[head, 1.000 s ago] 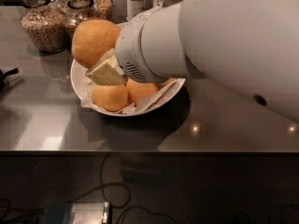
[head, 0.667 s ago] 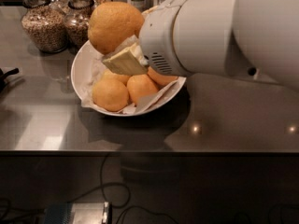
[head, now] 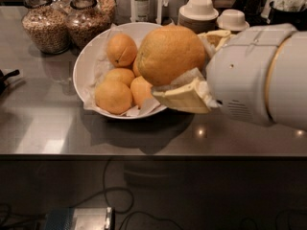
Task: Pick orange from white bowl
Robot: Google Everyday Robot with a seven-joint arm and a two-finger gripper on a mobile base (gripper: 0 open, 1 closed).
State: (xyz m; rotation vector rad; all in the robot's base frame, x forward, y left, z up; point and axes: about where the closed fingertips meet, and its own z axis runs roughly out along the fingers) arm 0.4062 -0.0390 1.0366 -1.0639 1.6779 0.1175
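Only one camera view was up. In it I could not make out anything printed on the bottle (head: 141, 4) at the back of the counter (head: 43, 123), nor on the two grain-filled glass jars (head: 45, 25) beside it.

The gripper (head: 184, 66) sat at the right-hand side of the white bowl (head: 84, 63), with the bulky white wrist housing (head: 249, 75) filling the right of the picture. Its fingers were clamped around the orange (head: 170, 54). One cream-coloured pad (head: 182, 97) pressed under the fruit's lower right, and the other finger showed behind its upper right. The orange was lifted off the rest of the fruit and overlapped the bowl's right rim, touching nothing but the fingers as far as I could see.

Five smaller oranges (head: 113, 96) lay in the bowl on the crinkled paper (head: 100, 63), grouped toward the left and front. Two white cups on saucers (head: 198, 8) stood behind the gripper, well apart from the bowl.

Against the frame from 0.7 seconds before, the orange had moved from up near the jars, over the bowl's back left, across to the right and lower in the picture. The arm covered less of the bowl, so the orange at the back of the bowl had come into sight. The bowl itself had stayed put.
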